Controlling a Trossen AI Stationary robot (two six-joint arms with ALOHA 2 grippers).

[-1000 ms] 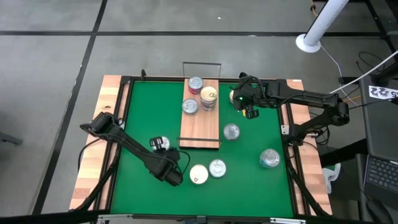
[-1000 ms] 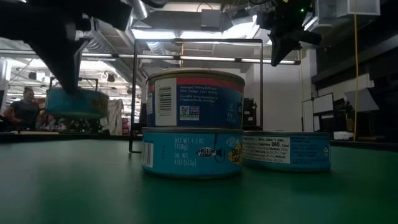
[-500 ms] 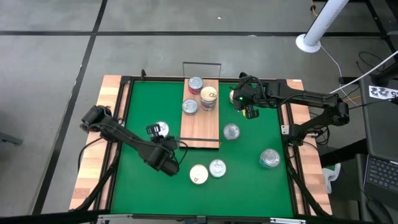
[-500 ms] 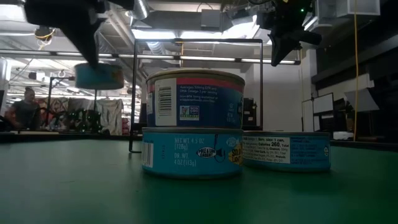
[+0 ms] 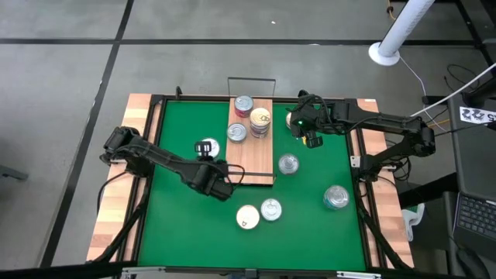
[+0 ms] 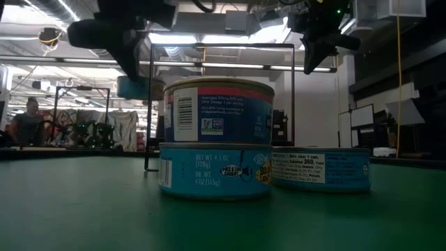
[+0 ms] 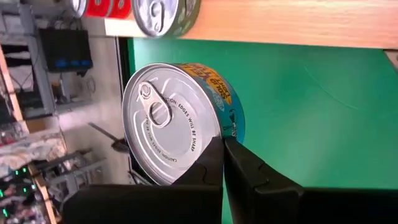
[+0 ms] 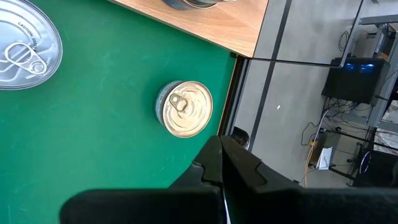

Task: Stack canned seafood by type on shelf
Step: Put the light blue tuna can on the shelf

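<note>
Left claw (image 7: 222,163) clamped on blue-labelled tin (image 7: 177,121), lifted just beside shelf (image 5: 249,147); lid embossed "EDGES WILL BE SHARP". Right claw (image 8: 219,163) closed, empty, above green mat (image 5: 310,217). Stacked tin (image 6: 216,169) reads "NET WT 4.5 OZ".

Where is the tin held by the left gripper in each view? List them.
High view: tin left of the shelf.
Low view: teal tin raised, upper left.
Left wrist view: tin centre, at the left gripper.
Right wrist view: not in it.
Shared landmark: the shelf.
</note>
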